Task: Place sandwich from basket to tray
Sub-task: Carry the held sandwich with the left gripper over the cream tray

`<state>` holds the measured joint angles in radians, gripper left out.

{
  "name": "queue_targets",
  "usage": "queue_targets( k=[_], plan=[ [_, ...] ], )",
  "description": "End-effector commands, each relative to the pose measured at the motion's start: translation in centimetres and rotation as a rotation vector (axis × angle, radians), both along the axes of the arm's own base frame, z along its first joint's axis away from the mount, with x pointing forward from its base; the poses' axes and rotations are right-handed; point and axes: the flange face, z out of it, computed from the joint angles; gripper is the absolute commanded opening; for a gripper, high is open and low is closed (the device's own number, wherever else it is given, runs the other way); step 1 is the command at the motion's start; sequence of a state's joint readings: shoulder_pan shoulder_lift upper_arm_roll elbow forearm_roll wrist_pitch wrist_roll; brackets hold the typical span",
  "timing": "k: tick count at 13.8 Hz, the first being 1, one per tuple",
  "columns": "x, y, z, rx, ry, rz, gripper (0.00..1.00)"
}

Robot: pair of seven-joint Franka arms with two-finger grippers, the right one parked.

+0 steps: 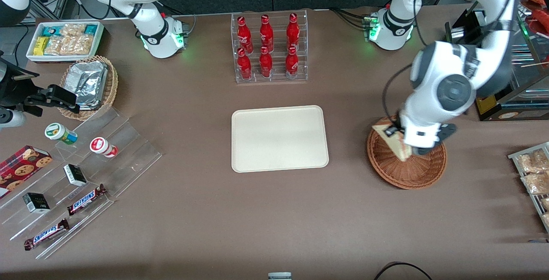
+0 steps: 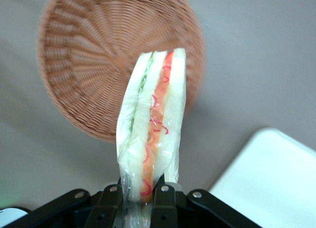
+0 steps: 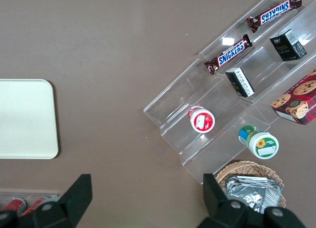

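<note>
My left gripper hangs over the reddish-brown wicker basket and is shut on the sandwich, a pale wrapped wedge with an orange and green filling stripe. In the left wrist view the black fingers pinch the sandwich at one end and hold it lifted above the basket, which shows nothing else in it. The cream-white tray lies flat at the table's middle with nothing on it; a corner of the tray shows in the wrist view.
A clear rack of red bottles stands farther from the front camera than the tray. Toward the parked arm's end are a tan basket with a foil pack, a white snack bin and acrylic steps with snacks. A snack rack stands at the working arm's end.
</note>
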<state>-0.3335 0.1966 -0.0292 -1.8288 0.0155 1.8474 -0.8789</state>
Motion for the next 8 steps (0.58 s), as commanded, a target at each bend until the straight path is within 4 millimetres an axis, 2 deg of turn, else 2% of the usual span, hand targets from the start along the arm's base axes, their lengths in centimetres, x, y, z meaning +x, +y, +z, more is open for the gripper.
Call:
queue_targets(
  k=[1,2,4,5,6,8],
  plan=[
    [-1.3,-8.7,-0.6,0.022,-0.004,-0.137,0.21],
    [-2.0,-11.7,-1.3,0.022,-0.003,-0.180,0.21],
    [-4.2,-17.7,-4.2,0.036,0.023,-0.275,0.21],
    [-4.7,-19.9,-5.8,0.041,0.038,-0.306,0.21],
    [-4.7,-21.1,-7.5,0.043,0.051,-0.316,0.21],
    [-6.1,-26.1,-11.4,0.061,0.066,-0.350,0.21]
  ],
)
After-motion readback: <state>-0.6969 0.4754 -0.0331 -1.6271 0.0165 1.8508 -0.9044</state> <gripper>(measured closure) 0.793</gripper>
